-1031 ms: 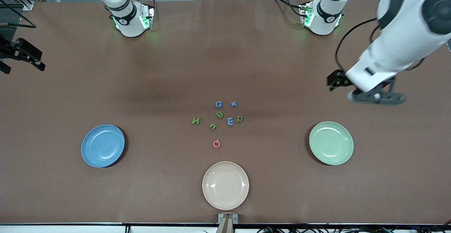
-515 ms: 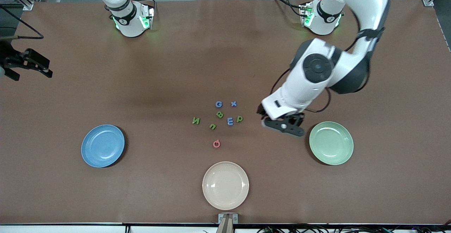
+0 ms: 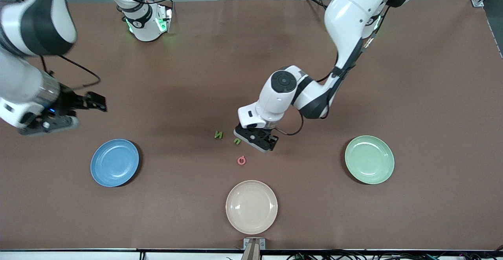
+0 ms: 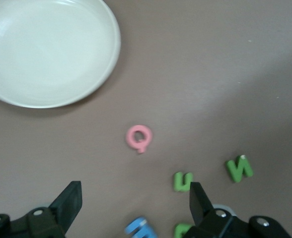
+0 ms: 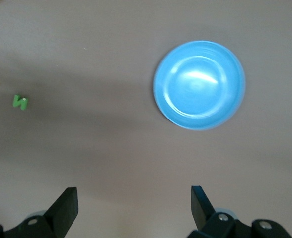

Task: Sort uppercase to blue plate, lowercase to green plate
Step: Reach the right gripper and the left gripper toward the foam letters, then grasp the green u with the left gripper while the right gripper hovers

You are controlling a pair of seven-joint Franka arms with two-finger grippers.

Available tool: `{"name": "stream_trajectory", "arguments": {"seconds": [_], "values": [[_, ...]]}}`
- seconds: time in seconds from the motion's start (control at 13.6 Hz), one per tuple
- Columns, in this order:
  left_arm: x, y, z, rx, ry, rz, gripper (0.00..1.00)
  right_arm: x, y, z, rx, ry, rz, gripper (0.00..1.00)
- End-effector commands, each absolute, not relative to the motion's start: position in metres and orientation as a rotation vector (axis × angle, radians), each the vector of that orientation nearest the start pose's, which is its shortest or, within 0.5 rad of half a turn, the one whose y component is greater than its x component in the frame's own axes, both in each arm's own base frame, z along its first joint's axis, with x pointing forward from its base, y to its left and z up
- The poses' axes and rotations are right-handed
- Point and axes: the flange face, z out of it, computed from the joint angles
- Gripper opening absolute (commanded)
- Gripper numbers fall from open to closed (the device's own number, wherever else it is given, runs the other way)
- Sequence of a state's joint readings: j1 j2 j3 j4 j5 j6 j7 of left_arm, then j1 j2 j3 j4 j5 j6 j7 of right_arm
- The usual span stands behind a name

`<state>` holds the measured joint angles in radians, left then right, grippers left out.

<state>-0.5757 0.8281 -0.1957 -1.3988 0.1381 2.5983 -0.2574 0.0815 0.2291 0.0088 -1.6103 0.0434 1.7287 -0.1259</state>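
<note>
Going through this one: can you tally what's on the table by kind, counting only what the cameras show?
Plates: 3 (blue plate, beige plate, green plate)
Foam letters in view: 5 (green N, green n, pink Q, blue piece, green piece)
Total: 8; the left gripper may hide more letters.

Colours on the brown table

Blue plate (image 3: 114, 163), pale mint-green plate (image 3: 369, 159), beige plate (image 3: 251, 207). 2 green letters: N (image 3: 218, 135) and n (image 3: 237, 141); 1 pink-red Q (image 3: 241, 160). A blue piece (image 4: 140, 228), probably a letter. White arms, black grippers.
</note>
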Motion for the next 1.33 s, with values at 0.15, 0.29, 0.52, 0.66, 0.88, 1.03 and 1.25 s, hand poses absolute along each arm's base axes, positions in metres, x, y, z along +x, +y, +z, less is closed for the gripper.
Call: {"name": "stream_trajectory", "arguments": {"seconds": [0.15, 0.29, 0.52, 0.66, 0.88, 1.03, 1.25], "values": [[0.54, -0.551, 0.191, -3.244, 0.797, -0.601, 0.86, 0.632, 0.104, 0.449, -3.034, -0.373, 0.176, 0.98], [0.537, -0.55, 0.176, -3.2, 0.817, -0.603, 0.79, 0.632, 0.118, 0.434, -3.055, -0.192, 0.216, 0.98], [0.535, -0.553, 0.17, -3.203, 0.832, -0.635, 0.6, 0.626, 0.144, 0.42, -3.062, -0.082, 0.248, 0.99], [0.535, -0.553, 0.171, -3.202, 0.834, -0.64, 0.52, 0.618, 0.172, 0.408, -3.079, 0.066, 0.278, 0.99], [0.534, -0.553, 0.165, -3.202, 0.838, -0.647, 0.5, 0.608, 0.21, 0.387, -3.091, 0.154, 0.262, 0.99], [0.53, -0.556, 0.163, -3.198, 0.851, -0.644, 0.49, 0.598, 0.235, 0.365, -3.088, 0.102, 0.194, 1.0], [0.53, -0.555, 0.163, -3.187, 0.854, -0.653, 0.22, 0.588, 0.266, 0.331, -3.095, 0.097, 0.189, 1.0]]}}
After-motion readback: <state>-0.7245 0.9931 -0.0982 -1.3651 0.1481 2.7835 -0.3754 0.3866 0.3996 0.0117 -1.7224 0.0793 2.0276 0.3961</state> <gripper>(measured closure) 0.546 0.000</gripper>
